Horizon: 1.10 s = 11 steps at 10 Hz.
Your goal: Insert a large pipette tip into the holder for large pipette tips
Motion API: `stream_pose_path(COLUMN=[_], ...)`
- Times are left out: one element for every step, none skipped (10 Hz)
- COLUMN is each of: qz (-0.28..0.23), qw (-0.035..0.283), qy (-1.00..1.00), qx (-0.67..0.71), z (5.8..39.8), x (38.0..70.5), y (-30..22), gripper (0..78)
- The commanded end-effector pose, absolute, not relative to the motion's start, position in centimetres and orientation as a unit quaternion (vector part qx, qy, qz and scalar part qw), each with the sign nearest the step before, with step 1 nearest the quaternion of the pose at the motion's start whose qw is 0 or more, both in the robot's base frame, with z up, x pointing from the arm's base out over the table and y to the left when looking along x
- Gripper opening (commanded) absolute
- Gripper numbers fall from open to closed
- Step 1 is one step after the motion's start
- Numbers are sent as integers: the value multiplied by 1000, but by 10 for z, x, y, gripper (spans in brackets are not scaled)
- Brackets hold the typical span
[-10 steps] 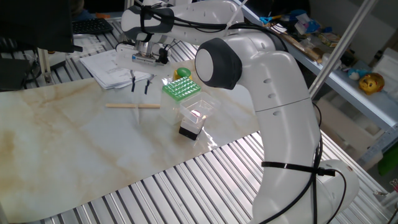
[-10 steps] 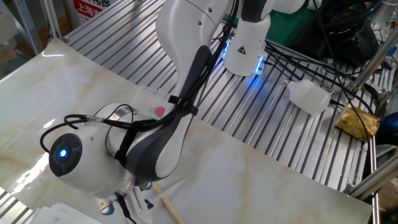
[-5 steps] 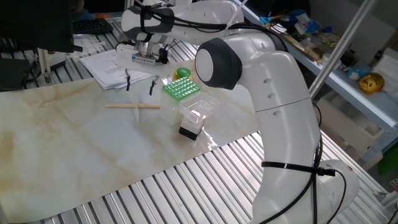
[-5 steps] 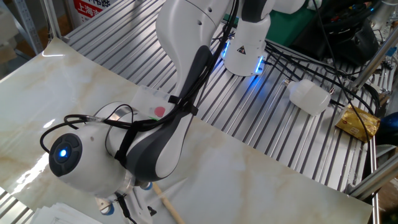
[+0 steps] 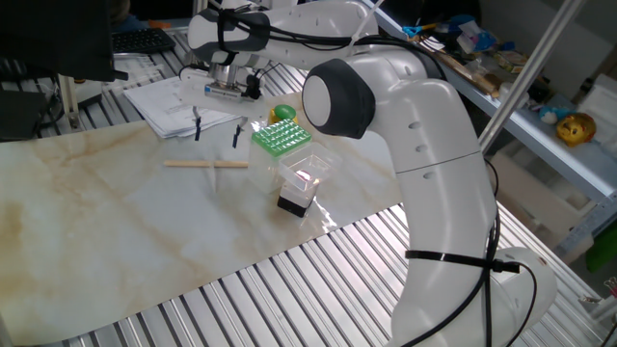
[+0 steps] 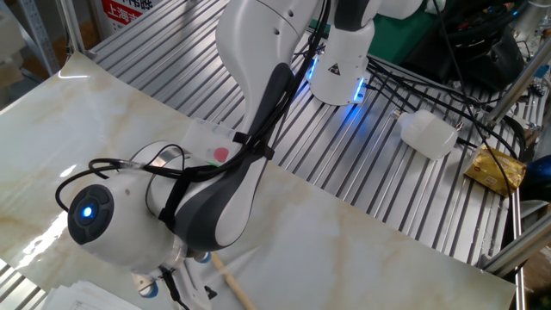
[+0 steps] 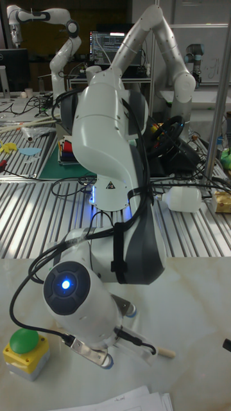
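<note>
The tool hangs over the far side of the bench, its two dark fingers spread wide apart and pointing down, nothing between them. It sits just above and behind the wooden stick, close to the stack of papers. Spread fingers this low look like a setup for a pick, not a carry.

The clear pipette tip cannot be made out in any view; too faint against the pale marble. It is probably lying on the bench somewhere under or near the fingers, which would explain why the tool is parked there, but that is a guess.

The green rack stands just right of the tool, holes facing up, so a tip can drop straight in from above. It is likely the holder meant by the task. A clear plastic box and a small black block sit nearer the front edge, apart from the rack.

In the other fixed view the arm's own body hides most of the work area; only one end of the stick and a finger show at the bottom edge. In the tall view a yellow box with a green button sits at the bench corner, out of the way.

Task looks barely started: nothing gripped, nothing placed yet.
</note>
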State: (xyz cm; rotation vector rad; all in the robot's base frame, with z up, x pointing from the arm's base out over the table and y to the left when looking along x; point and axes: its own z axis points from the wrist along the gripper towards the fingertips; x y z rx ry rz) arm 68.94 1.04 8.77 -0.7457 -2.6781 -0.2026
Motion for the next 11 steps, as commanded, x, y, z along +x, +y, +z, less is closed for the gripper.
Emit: stream_pose_path(qz=[-75,-75,-75,-75,-76,-76,-76,-76,-75,-75,-77], qw=[197,197,197,198,199,199,198,199,200,203,204], qy=[-946,-947,-947,-947,-947,-947,-947,-947,-947,-946,-946], qx=[-245,-244,-244,-243,-242,-241,-241,-241,-241,-241,-240], z=[85,83,81,81,79,77,74,74,74,74,73], x=[694,694,694,695,695,695,694,694,694,694,694], y=[14,16,17,17,18,19,20,20,21,21,21], gripper=[774,774,774,774,774,774,774,774,774,774,774])
